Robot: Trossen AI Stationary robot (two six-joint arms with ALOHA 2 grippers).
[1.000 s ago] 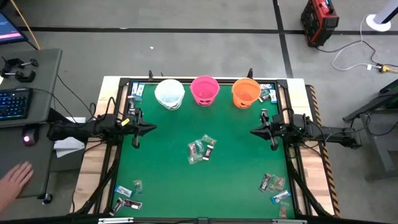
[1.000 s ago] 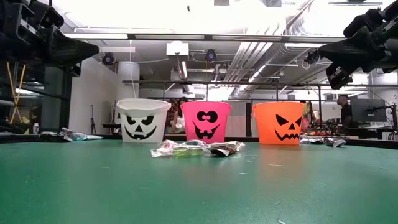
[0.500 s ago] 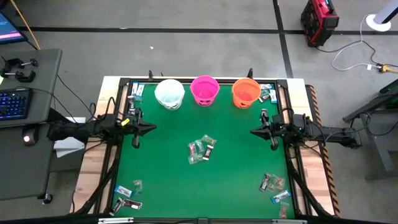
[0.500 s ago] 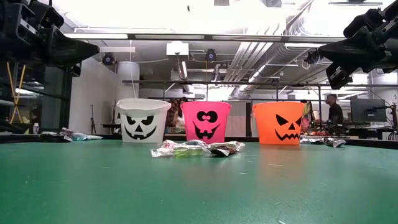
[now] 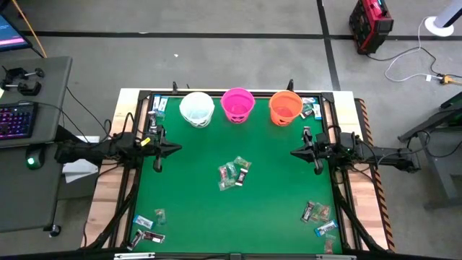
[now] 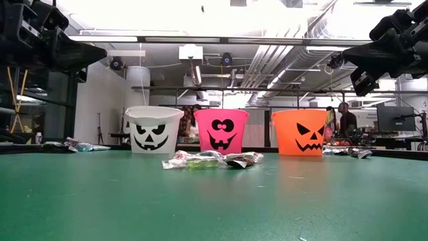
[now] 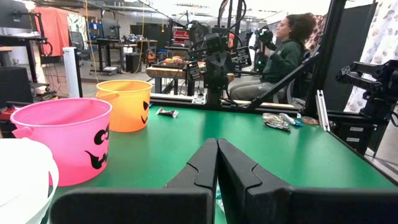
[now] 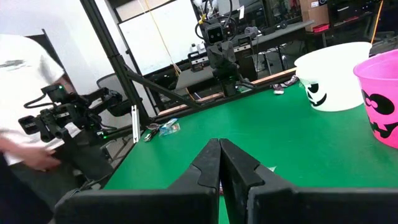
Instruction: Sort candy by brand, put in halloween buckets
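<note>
Both my arms parked, candy all over the bench

My left pincer [image 5: 159,153] and right pincer [image 5: 315,153] hover at opposite bench [image 5: 274,209] edges, both pressed closed on nothing. The white bucket [image 5: 196,109], pink bucket [image 5: 237,104] and orange bucket [image 5: 285,107] line the far edge. A candy pile [image 5: 233,173] sits mid-bench (smaller bunches in the corners).
</note>
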